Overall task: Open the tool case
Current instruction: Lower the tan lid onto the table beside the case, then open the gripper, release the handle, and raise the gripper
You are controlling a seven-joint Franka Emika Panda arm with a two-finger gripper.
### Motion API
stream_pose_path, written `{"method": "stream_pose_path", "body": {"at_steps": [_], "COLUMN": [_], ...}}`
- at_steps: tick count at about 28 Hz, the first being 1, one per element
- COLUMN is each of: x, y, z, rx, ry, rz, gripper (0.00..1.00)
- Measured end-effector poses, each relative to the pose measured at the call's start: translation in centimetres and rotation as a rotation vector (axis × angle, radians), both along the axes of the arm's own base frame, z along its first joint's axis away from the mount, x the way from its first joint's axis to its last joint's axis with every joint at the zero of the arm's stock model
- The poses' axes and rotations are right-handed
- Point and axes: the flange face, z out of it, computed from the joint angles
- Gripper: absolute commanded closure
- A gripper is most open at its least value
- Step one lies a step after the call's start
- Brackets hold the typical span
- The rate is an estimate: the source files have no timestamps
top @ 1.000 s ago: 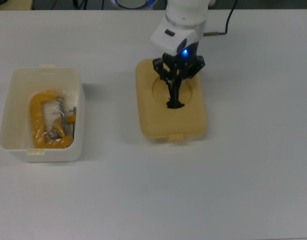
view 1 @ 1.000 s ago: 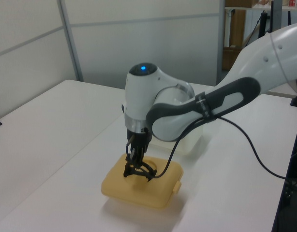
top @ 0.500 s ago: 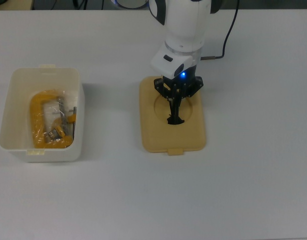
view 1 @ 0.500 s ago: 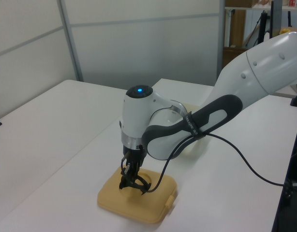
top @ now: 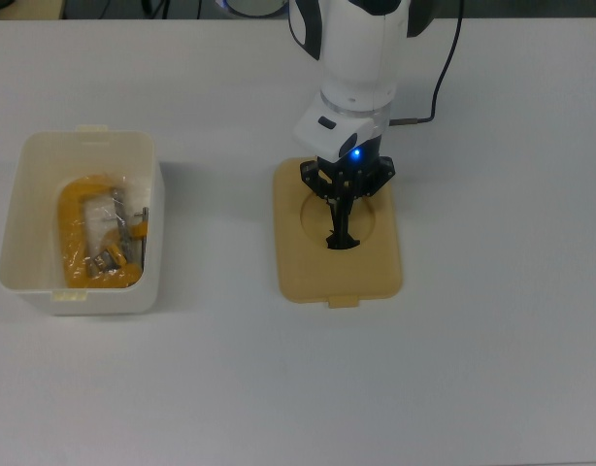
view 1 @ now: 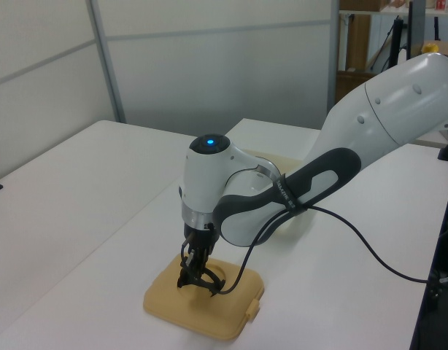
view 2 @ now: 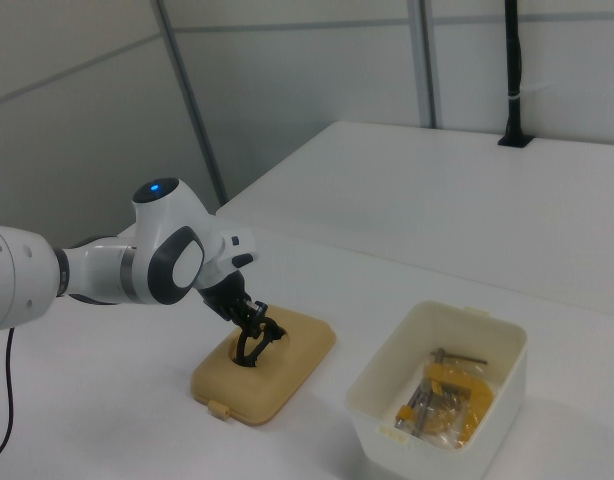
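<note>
White translucent plastic forms the open box (top: 80, 225) of the tool case, which is sitting at the middle left of the top view with a yellow clamp (top: 89, 233) and some bagged metal parts lying inside it. It looks like a light, thin-walled, fairly stiff tub, probably smooth enough to skid on the white table (top: 492, 369) if nudged. Well apart from it, at the centre of the top view, the tan-yellow lid (top: 338, 233) is lying flat on the table, its small latch tab pointing toward the bottom edge of the frame. The lid also seems light and rigid; its broad smooth top is offering little to grip, so the natural hold is the black handle (top: 341, 236) standing in the round recess at its middle.

The gripper (top: 341, 233) is reaching straight down into that recess. Its fingers appear to be pinching the handle between them, drawn close together with the dark handle merging into the dark fingertips. In the left view the lid is sitting at the lower centre, and the white and grey arm is sweeping in from the upper right, bending at the elbow so that the wrist is pointing vertically down over the lid. The right view is showing the same pose from the other side, with the box at lower right and the lid at lower centre.
</note>
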Motion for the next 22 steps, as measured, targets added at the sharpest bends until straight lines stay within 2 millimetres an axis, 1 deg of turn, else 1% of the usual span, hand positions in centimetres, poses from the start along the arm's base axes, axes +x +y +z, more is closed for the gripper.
{"method": "stream_pose_path", "body": {"at_steps": [2, 3, 4, 5, 9, 10, 13, 15, 19, 20, 21, 22], "x": [0.0, 0.0, 0.0, 0.0, -0.1, -0.1, 0.0, 0.1, 0.9, 1.1, 1.4, 1.7], "y": [0.0, 0.0, 0.0, 0.0, 0.0, -0.1, -0.1, -0.1, -0.8, -1.1, -1.8, -2.4], "z": [0.0, 0.0, 0.0, 0.0, 0.0, 0.0, 0.1, 0.5, 3.3, 4.3, 5.8, 6.8], "rx": [0.000, 0.000, -0.001, -0.002, -0.005, -0.006, -0.007, -0.009, -0.035, -0.042, -0.051, -0.054], "ry": [0.000, 0.001, 0.002, 0.006, 0.014, 0.015, 0.016, 0.018, 0.057, 0.068, 0.081, 0.086], "rz": [0.000, 0.000, 0.000, -0.001, -0.001, -0.001, -0.002, -0.003, -0.023, -0.032, -0.047, -0.059], "gripper": [0.73, 0.67, 0.45, 0.38, 0.03, 0.00, 0.00, 0.00, 0.00, 0.00, 0.00, 0.00]}}
